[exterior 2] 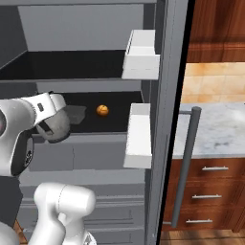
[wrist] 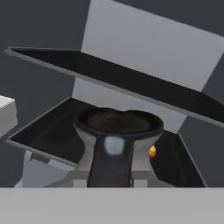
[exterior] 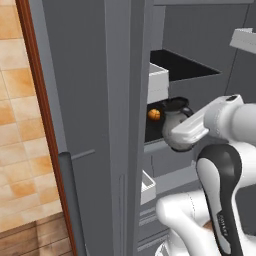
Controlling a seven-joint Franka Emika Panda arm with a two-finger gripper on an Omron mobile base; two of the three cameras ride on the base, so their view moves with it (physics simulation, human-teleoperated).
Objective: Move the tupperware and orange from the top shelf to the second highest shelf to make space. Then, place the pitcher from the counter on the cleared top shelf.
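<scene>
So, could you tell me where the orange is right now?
The orange sits on the second highest shelf, right of the tupperware, behind the pitcher.

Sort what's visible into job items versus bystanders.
Job: pitcher held in the gripper; orange and tupperware on the second highest shelf; bare top shelf.
Bystanders: white door bins, marble counter, wood drawers.

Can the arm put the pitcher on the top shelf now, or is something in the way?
Probably yes. The top shelf looks bare, while the orange and tupperware sit on the shelf below; the claw holds the pitcher.
</scene>
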